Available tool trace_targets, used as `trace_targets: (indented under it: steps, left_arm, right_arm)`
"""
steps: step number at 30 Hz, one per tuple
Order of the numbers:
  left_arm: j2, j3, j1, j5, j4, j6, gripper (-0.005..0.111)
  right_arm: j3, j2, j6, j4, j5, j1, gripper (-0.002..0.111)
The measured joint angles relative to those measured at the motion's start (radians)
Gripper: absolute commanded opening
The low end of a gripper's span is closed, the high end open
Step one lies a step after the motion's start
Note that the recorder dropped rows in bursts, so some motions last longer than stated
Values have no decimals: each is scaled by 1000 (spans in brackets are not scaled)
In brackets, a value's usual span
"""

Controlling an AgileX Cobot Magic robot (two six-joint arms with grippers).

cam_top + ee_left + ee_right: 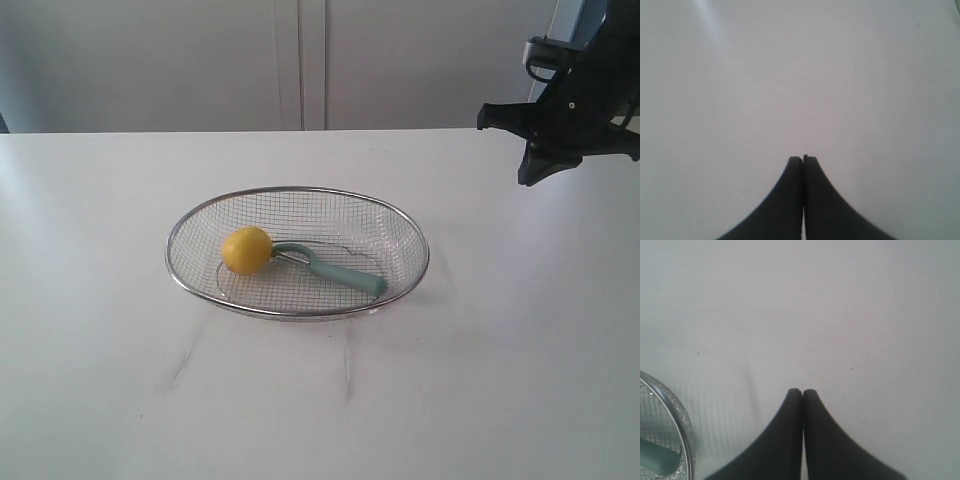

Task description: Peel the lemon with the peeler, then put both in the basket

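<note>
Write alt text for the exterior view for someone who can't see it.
A yellow lemon and a green-handled peeler lie side by side in an oval wire basket on a white table. The black right gripper hangs at the upper right, clear of the basket.

no readable text, labels or signs

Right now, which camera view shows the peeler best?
The exterior view: the whole peeler lies in the basket, blade head by the lemon. The right wrist view catches only its teal handle end; the left wrist view shows none of it.
</note>
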Motion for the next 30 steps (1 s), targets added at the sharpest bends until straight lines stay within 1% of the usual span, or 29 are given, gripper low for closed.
trace_targets:
  steps: [30]
  left_arm:
    - [0,0,0,0,0,0,0]
  right_arm:
    - [0,27,0,0,-10,0,0]
